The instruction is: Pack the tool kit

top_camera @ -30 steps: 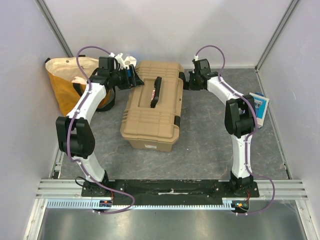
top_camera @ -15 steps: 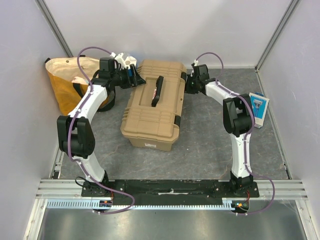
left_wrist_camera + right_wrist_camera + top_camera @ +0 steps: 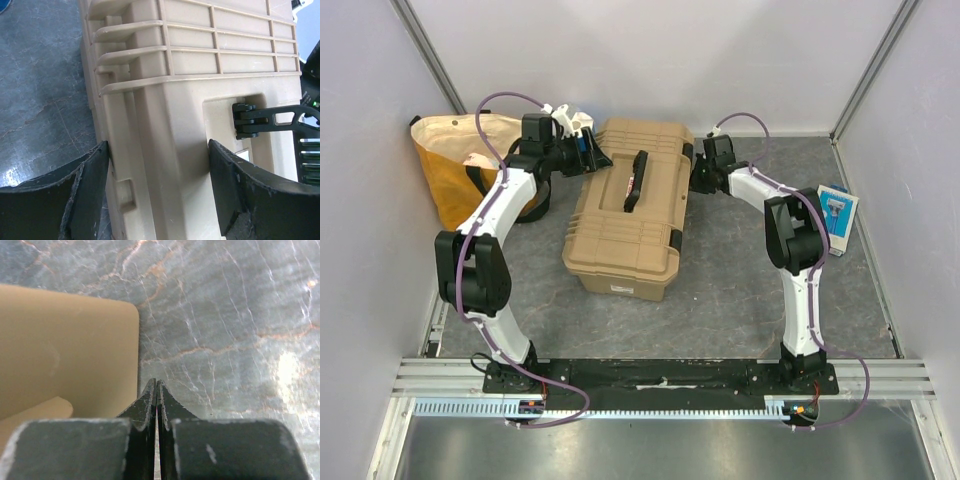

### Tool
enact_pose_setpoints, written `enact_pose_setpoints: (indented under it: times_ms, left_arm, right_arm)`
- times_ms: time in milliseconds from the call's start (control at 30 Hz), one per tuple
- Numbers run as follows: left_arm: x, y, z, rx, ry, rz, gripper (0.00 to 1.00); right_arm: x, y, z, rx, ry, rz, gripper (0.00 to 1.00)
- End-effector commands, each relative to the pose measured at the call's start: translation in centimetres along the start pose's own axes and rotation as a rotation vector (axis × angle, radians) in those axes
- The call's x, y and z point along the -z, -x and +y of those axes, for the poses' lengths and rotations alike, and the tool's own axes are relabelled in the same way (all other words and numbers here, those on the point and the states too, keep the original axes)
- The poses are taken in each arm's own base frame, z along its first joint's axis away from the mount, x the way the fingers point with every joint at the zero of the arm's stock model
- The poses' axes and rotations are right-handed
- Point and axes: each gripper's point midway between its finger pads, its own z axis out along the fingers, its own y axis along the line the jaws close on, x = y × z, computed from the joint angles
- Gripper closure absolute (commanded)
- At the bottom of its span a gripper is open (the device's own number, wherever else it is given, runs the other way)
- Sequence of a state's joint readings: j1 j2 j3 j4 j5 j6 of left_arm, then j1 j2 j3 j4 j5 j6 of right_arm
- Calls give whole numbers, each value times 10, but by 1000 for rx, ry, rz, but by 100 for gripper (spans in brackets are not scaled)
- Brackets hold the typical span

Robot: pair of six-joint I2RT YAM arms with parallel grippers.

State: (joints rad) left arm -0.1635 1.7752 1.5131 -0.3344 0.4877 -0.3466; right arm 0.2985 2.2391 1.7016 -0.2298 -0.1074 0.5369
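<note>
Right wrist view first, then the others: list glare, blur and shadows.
Right wrist: a bright glare patch on the table at right; the shut fingers look slightly soft. Left wrist: toolbox ribs crisp, evenly lit. Top external: sharp, diffuse light, only a faint shadow beside the toolbox.

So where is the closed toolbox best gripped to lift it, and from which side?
Probably the black handle on the lid of the toolbox, approached from above. It is a narrow bar running along the lid's middle, so jaws set across it could close on it, while the ribbed body looks too broad. It seems to lie flat in its recess, so it may need tipping up first.
</note>
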Motion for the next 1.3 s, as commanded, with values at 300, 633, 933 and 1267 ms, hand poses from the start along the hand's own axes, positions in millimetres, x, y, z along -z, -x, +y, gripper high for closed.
enact_pose_setpoints:
  times_ms: [300,633,933,1267]
  left_arm:
    - [58,32,-30,6,123,-78,26]
    - [143,46,-28,-34,275,-237,11]
    - [202,-5,-25,44,363,-302,8]
    - [246,-60,-5,232,500,-362,7]
  right_arm:
    - [115,45,-88,-136,-381,-218,70]
    - [227,39,-105,-127,-458,-331,6]
    - [302,26,-93,-160,-404,-426,2]
    - [370,3,-117,-159,-521,-502,2]
